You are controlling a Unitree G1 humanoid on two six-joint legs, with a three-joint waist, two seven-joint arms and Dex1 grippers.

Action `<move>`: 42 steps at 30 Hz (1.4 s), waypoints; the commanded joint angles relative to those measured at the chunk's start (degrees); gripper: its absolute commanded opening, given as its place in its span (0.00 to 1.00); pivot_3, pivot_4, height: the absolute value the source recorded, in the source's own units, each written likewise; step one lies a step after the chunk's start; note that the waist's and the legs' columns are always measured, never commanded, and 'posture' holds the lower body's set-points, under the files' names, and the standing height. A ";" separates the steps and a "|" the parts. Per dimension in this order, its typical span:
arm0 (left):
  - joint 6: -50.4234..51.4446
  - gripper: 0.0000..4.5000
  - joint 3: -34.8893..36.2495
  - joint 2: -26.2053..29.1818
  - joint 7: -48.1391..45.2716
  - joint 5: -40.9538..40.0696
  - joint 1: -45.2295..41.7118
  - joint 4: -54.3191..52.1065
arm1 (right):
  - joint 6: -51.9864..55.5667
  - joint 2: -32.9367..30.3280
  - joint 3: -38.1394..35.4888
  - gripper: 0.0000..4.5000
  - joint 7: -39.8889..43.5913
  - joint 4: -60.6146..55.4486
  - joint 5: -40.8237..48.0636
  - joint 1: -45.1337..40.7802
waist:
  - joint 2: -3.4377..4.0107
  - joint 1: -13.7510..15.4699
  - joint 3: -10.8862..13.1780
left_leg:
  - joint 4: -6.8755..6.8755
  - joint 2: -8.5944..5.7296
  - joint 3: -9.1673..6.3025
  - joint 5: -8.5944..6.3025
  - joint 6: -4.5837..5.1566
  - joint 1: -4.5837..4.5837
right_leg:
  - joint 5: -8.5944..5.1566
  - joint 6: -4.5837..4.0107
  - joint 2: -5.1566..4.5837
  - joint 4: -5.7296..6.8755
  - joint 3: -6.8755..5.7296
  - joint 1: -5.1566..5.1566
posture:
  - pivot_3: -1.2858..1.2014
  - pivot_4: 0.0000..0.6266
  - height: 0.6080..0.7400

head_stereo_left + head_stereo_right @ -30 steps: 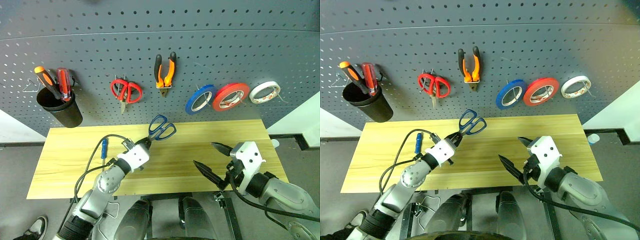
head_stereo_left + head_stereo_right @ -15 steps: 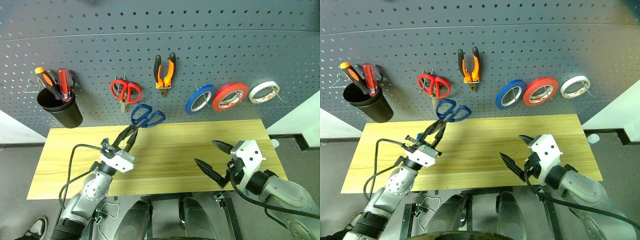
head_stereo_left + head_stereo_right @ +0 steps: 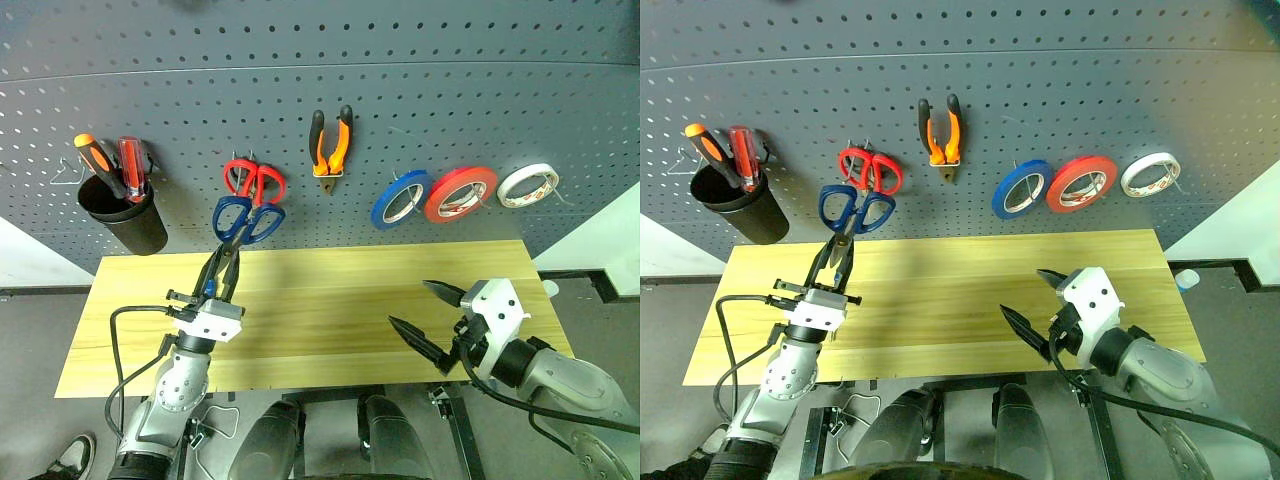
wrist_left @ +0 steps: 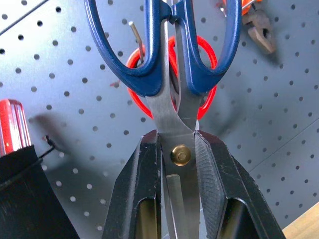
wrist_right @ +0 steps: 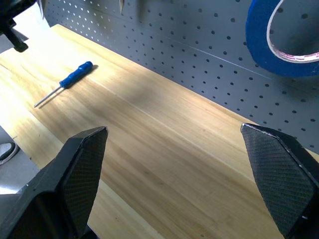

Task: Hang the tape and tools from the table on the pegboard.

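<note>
My left gripper (image 3: 225,264) is shut on the blades of the blue-handled scissors (image 3: 246,219) and holds them handles-up in front of the pegboard (image 3: 450,100). In the left wrist view the gripper (image 4: 177,142) grips the scissors (image 4: 175,112) at the pivot, and their blue loops overlap the hanging red scissors (image 4: 207,56). The orange-and-black pliers (image 3: 330,145) and the red tape (image 3: 461,193) hang on the board. A small blue screwdriver (image 5: 75,74) lies on the table (image 3: 340,300). My right gripper (image 3: 412,306) hovers open over the table's right part, holding nothing.
Red scissors (image 3: 253,181) hang just behind the held pair, beside a wire hook (image 4: 133,31). A blue roll (image 3: 402,197) and a white roll (image 3: 529,184) flank the red tape. A black cup (image 3: 125,215) at far left holds an orange screwdriver (image 3: 95,160) and a red one (image 3: 132,165).
My left gripper has swung left and upward with the scissors, tilting them up until the handles are in front of the red scissors, short of the pegboard. The right arm has stayed still.
</note>
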 commanded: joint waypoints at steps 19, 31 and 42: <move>5.03 0.15 2.45 -1.61 0.81 -0.88 -5.55 0.63 | -3.52 0.47 -1.16 1.00 2.83 -0.45 0.72 -0.36 | -0.03 -0.01 -0.71 | 0.13 0.01 0.12 0.00 0.00 0.04 | 0.06 0.00 0.02 0.09 0.06 0.01 | 0.52 0.29 1.00; 6.30 0.15 2.97 -1.63 1.03 -0.95 -6.86 1.89 | -13.82 5.08 -5.46 1.00 6.49 -4.33 8.44 0.67 | -0.02 -0.03 -0.74 | 0.61 0.01 0.12 -0.16 0.29 0.07 | 0.29 0.11 0.08 0.14 0.07 0.24 | 0.52 0.29 1.00; 6.77 0.15 2.34 -2.16 0.30 -1.82 -7.89 2.30 | -16.60 4.78 -3.64 1.00 7.21 -4.49 8.07 2.59 | -0.02 -0.01 -0.80 | 0.62 0.07 0.14 -0.17 0.30 0.30 | 0.34 0.08 0.27 0.14 0.14 0.43 | 0.52 0.28 1.00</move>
